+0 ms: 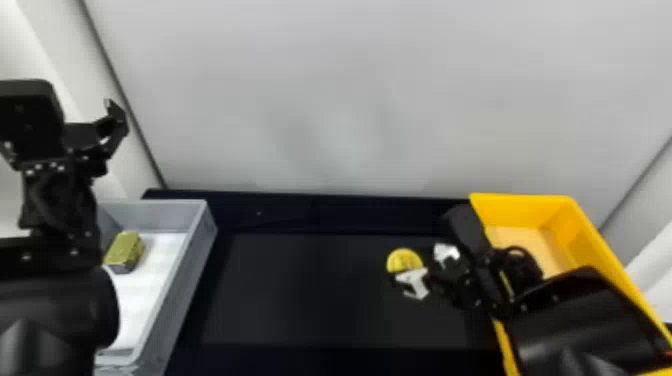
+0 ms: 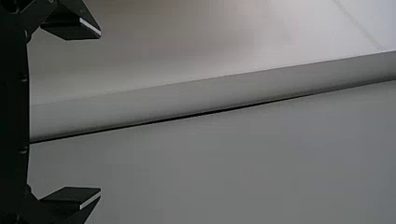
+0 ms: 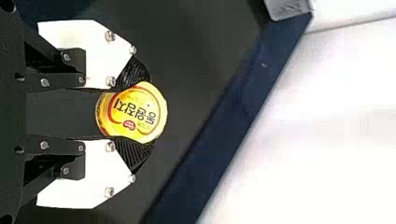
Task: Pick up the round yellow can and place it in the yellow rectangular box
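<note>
Subject: a short, round yellow can with a printed lid, over the black tabletop, short of the yellow rectangular plastic box on the robot's right. Right gripper: fingers drawn in to the can's width, ribbed black pads against opposite sides of its round wall, lid face in plain sight between them; reads as a grasp. Whether the base is clear of the tabletop, cannot tell. Left gripper: fingers wide apart, nothing between them, parked up on the robot's left. Handling, by judgement: probably a filled food tin, so compact, fairly light but dense for its size; stiff wall, little give under a firm squeeze; not fragile, though the lid panel may dent if pressed. Smooth curved side likely slippery; contact is a narrow strip per pad, so the can could pivot about the line between pads or squirt forward if caught ahead of its widest part. Best hold: across the full diameter, pads level at mid-height of the side wall, off the lid. Moderate, even pressure should suffice for the carry to the box.
</note>
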Controlling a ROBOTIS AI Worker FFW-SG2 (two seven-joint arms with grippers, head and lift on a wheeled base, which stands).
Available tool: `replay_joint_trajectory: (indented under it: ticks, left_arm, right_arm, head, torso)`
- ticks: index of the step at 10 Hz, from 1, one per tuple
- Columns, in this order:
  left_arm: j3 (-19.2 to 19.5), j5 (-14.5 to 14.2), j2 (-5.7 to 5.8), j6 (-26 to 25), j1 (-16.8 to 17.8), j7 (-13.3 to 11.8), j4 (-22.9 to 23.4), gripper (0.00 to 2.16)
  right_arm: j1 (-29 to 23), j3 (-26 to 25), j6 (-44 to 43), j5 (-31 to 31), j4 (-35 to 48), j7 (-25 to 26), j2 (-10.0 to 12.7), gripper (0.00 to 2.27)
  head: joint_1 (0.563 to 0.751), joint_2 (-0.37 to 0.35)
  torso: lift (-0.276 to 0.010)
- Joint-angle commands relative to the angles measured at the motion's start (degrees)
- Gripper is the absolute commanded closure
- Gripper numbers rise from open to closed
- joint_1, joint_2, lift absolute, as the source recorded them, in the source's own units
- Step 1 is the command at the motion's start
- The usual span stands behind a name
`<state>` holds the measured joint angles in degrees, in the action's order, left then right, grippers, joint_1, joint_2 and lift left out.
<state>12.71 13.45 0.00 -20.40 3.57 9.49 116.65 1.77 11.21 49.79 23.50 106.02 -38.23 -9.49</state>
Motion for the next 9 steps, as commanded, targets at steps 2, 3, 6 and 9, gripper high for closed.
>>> replay_joint_trajectory:
  ticks: [2,3,6,9]
  left_arm:
    - [-0.14,0.0,-0.15,0.0,0.12,0.0,-0.2,0.1]
    - [-0.05,0.0,-0.15,0.0,0.03,0.0,-0.2,0.1]
    - [-0.05,0.0,-0.15,0.0,0.03,0.0,-0.2,0.1]
    - [-0.05,-0.09,-0.15,0.0,0.03,0.0,-0.11,0.1]
  right_arm:
    - [0.69,-1.62,2.97,3.76,9.12,1.3,0.35,0.82]
    - [0.69,-2.76,4.73,5.08,11.58,1.74,0.26,0.82]
    - [-0.28,-7.6,7.9,11.5,16.41,1.65,-0.27,0.82]
    - [-2.12,-17.71,9.92,16.07,17.2,1.21,-0.44,0.82]
  head:
    - [0.694,0.014]
    - [0.694,0.014]
    - [0.694,0.014]
    - [0.694,0.014]
  torso:
    - [-0.061]
    - [-0.061]
    - [-0.061]
    - [-0.061]
